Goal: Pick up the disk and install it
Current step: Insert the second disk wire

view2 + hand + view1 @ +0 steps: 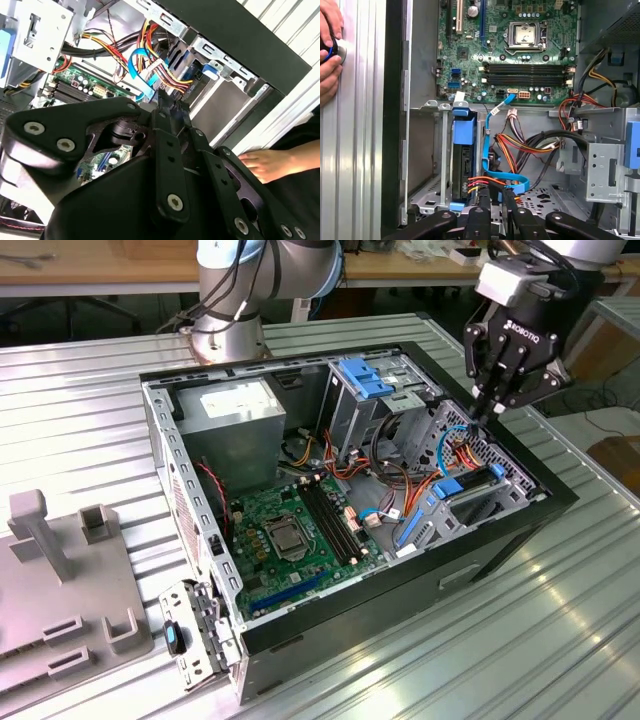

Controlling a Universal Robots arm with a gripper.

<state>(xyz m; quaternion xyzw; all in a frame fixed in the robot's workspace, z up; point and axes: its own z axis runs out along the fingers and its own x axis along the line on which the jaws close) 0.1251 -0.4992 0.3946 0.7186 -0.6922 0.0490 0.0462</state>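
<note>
The disk (465,162) stands on edge in the metal drive cage at the corner of the open computer case (300,635). Its dark body sits between blue rails, with orange wires and a blue data cable (492,150) at its end. In the exterior view the disk (470,483) lies in the bay at the case's right. My gripper (487,412) hangs above that corner, slightly open. In the first wrist view my gripper (495,194) points down beside the cable bundle next to the disk. In the second wrist view my gripper (167,101) also has its tips slightly apart.
A motherboard (295,530) and a power supply (235,425) fill the case. A light blue bracket (365,375) tops the rear cage. A grey fixture (60,580) and a loose panel (195,635) lie at the exterior view's left. A person's hand (327,45) rests on the ribbed table beside the case.
</note>
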